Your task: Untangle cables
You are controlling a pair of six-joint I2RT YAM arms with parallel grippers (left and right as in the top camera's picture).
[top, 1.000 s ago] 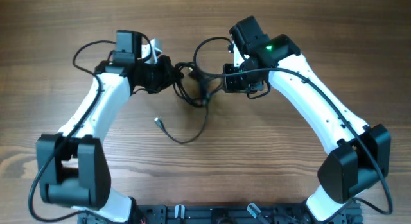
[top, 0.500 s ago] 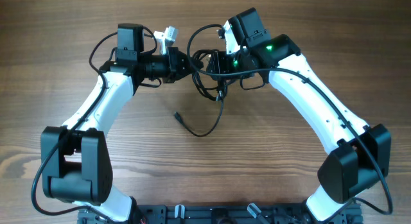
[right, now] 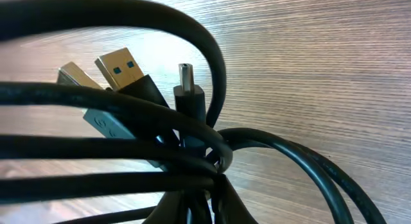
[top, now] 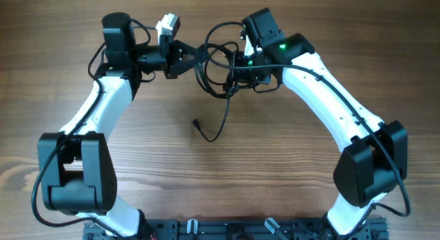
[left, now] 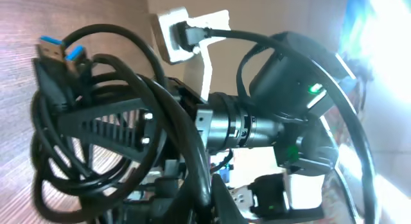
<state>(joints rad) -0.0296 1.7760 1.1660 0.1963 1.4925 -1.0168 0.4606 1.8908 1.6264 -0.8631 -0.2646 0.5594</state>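
Up near the far edge of the table (top: 220, 192), the left gripper (top: 187, 54) is seen with its jaws drawn together on the cables (top: 214, 61). In the left wrist view, several black loops of the cables (left: 45, 153) are wrapped over and around the ribbed black fingers (left: 103, 128), and two blue-tipped plugs (left: 54, 47) are pointed up and to the left above them.

The right gripper (top: 237, 69) is placed just across from the left one, with the tangle stretched between the two. Its fingers are covered by the wrist in the overhead view and are partly shut out of the right wrist view by the cables (right: 128, 153), but its jaws are seen there to be nearly together. In that close view, the strands are gathered into a tight knot low in the middle. Two flat plugs (right: 122, 67) with blue inserts and one small narrow plug (right: 186, 79) are seen standing up from the knot, against the wood grain.

From the tangle, one single strand is let down toward the near side. It is curved into a hook shape, and its loose end (top: 198, 122) is laid on the bare wood, well apart from both grippers.
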